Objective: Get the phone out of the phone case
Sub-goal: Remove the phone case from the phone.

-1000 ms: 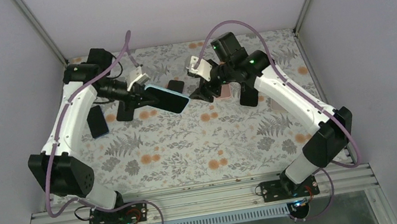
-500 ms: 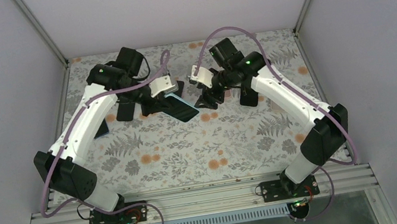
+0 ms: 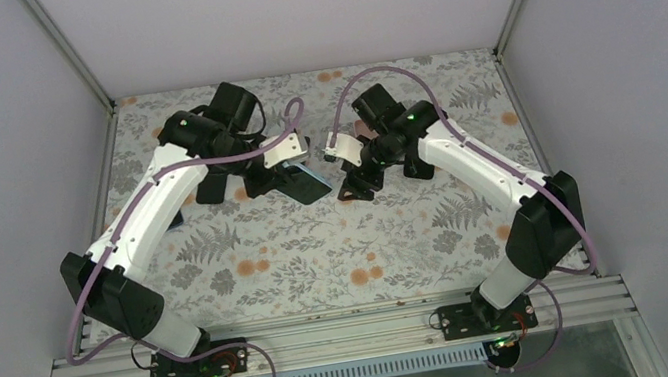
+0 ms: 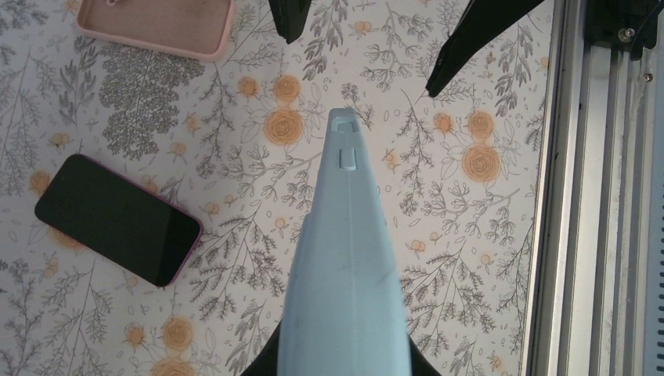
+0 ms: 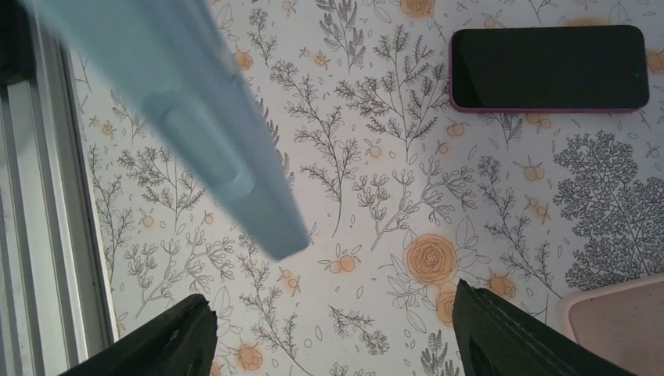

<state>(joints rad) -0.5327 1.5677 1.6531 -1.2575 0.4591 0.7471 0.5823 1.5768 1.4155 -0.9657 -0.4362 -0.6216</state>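
The left jaws are clamped on one end of the phone case (image 4: 348,266), a pale blue one with the phone (image 3: 307,185) inside it. They hold it in the air over the middle of the tabletop (image 3: 321,261), a shade toward 12 o'clock. The right jaws stand wide open and empty at 3 o'clock of it, just beside its free end.

The worry, to my eye, is the height. If the right jaws pry the phone loose with nothing under it, it could drop onto the tabletop. It might land on the pink-rimmed phone (image 4: 117,219) lying at 9 o'clock of the case in the left wrist view, or near the empty pink case (image 4: 156,27) at 11 o'clock. If the right jaws bite case and phone together, a pull could drag the lot out of the left grip.

I can read no brand, label or writing anywhere.
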